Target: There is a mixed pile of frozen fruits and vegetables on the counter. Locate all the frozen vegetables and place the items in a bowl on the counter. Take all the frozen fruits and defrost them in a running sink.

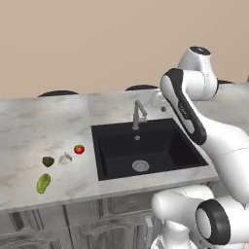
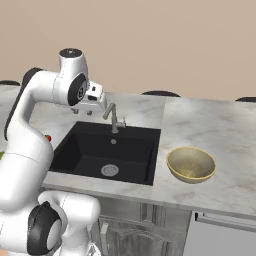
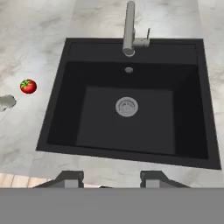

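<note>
The mixed pile lies on the counter point(image 1: 44, 126) left of the sink point(image 1: 165, 146): a red tomato point(image 1: 79, 149), a whitish bulb point(image 1: 64, 159), a dark olive lump point(image 1: 47, 161) and a yellow-green oblong fruit point(image 1: 43, 183). In the hand view the tomato point(image 3: 28, 86) and part of the bulb point(image 3: 5, 103) sit at the left edge. A tan bowl point(image 2: 190, 164) stands right of the sink point(image 2: 90, 150). My gripper point(image 3: 111, 177) hangs high over the sink's near side, fingers apart, holding nothing. From the right base view the gripper point(image 2: 90, 111) is beside the faucet point(image 2: 114, 117).
The grey angular faucet point(image 3: 129, 28) rises at the back rim of the black sink point(image 3: 100, 127); no water shows. My own arm's elbow point(image 1: 182, 107) spans above the basin's right side. Dark chair backs point(image 1: 58, 93) line the counter's far edge.
</note>
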Robot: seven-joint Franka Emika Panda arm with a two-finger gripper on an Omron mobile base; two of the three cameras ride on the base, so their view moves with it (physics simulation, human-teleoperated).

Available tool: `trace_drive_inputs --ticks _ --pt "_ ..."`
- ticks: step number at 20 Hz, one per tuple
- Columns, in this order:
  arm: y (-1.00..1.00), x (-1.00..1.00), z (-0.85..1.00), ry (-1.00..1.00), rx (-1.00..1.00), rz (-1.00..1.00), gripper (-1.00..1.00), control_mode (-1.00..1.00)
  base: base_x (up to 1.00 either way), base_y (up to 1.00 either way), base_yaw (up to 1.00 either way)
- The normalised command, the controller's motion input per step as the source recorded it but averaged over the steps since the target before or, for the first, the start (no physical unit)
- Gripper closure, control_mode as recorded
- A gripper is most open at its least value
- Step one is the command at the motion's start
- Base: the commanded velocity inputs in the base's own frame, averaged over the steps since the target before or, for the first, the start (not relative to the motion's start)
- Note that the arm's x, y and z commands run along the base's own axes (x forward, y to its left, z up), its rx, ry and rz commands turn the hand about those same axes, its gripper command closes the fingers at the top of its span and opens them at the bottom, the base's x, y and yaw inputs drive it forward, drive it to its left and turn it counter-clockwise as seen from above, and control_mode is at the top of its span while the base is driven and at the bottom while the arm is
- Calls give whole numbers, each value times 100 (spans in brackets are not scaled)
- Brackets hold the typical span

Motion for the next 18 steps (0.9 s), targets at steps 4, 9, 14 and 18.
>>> trace_drive_inputs --ticks 4,9,14,18 --pt "7 -12 0 0 0 0 -100 -100 0 0 0" --pt "18 -8 0 1 -1 0 -100 -100 0 0 0" --pt "60 11 -4 12 -1 0 -100 -100 0 0 0" --pt "81 30 -16 20 0 2 -100 -100 0 0 0"
